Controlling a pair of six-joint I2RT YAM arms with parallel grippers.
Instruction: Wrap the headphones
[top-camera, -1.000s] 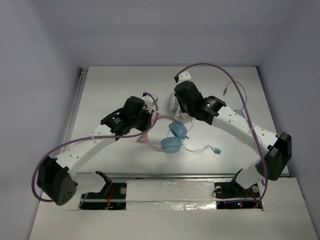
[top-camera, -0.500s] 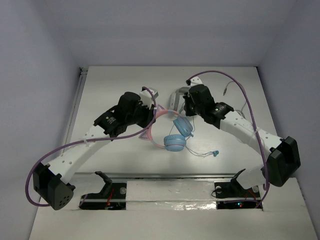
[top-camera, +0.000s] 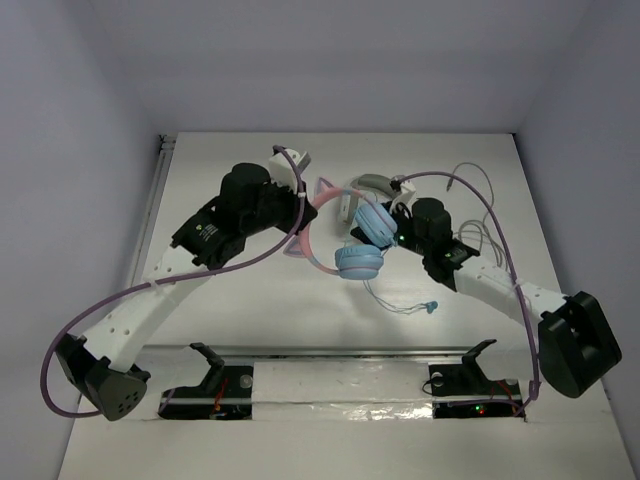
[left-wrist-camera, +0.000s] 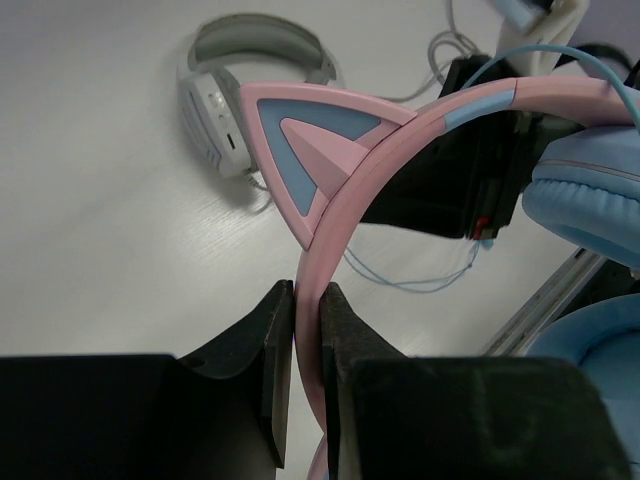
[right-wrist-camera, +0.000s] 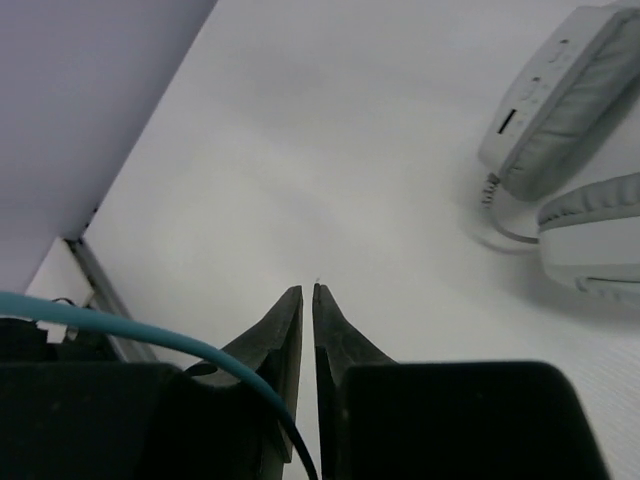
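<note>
Headphones (top-camera: 360, 262), pink headband (left-wrist-camera: 420, 120) clamped between left fingers (left-wrist-camera: 272, 360); right fingers (right-wrist-camera: 283, 335) pressed together, blue cable (right-wrist-camera: 150, 330) beside them

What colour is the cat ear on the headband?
The cat ear is pink with light-blue inside; left wrist view.

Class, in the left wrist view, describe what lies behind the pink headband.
White-and-grey headphones lie on the table behind the headband. A black arm part sits close behind it, covering the table beyond.
</note>
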